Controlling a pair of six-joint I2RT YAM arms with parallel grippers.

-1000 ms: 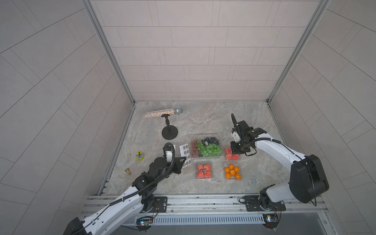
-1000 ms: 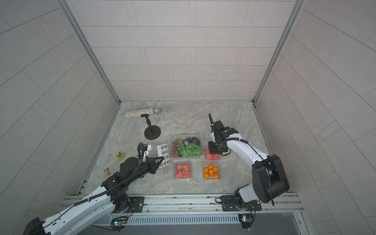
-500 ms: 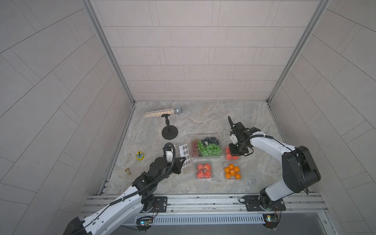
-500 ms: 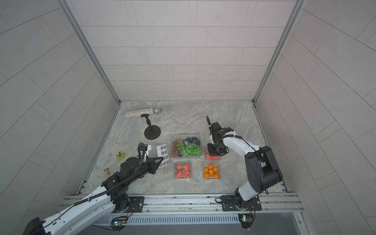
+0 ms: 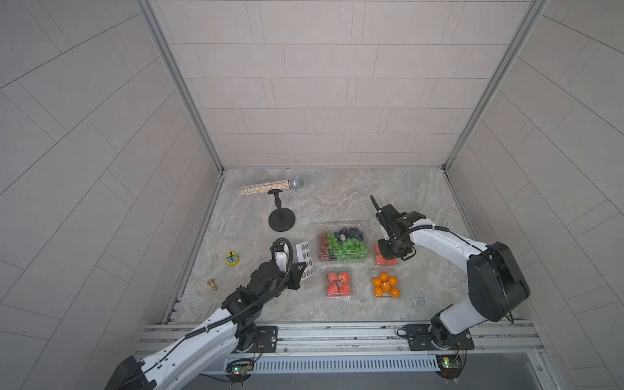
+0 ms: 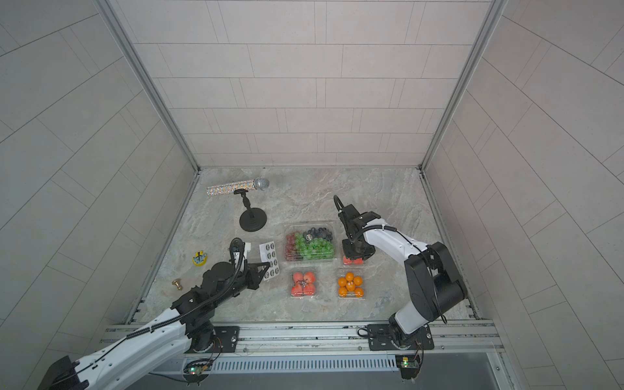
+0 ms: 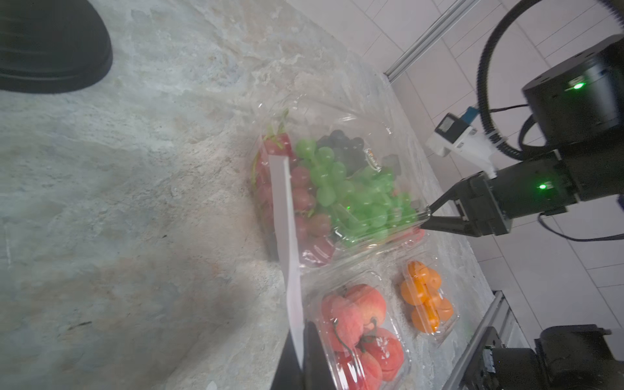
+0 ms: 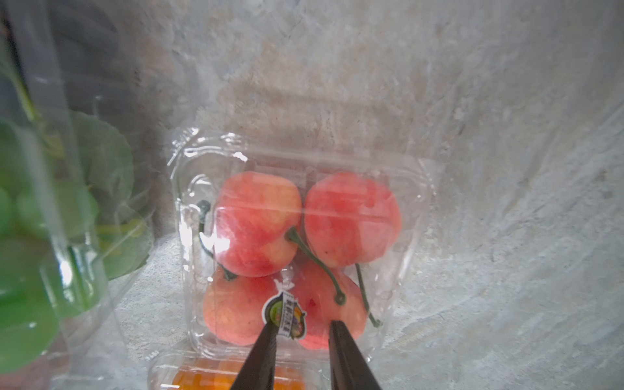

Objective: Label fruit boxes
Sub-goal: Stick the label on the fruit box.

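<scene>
Right fingers (image 8: 266,341) stand released over the red-fruit box (image 8: 304,158), its lid just under both tips. The sticker (image 8: 285,315) touches 1 tip, so lift straight up to avoid peeling it. Left fingers (image 7: 314,354) are clenched on the sheet (image 7: 285,219).

The grape box (image 5: 341,244), the big clear clamshell, sits flat and shut, with green grapes and blueberries inside. Just beside it on the robot's right is a small red-fruit box (image 8: 304,243), lid closed, round label (image 8: 285,315) on top. On the grape box's near side sits the second red-fruit box (image 5: 338,283), and diagonally off its near right corner, the orange box (image 5: 386,287).
</scene>
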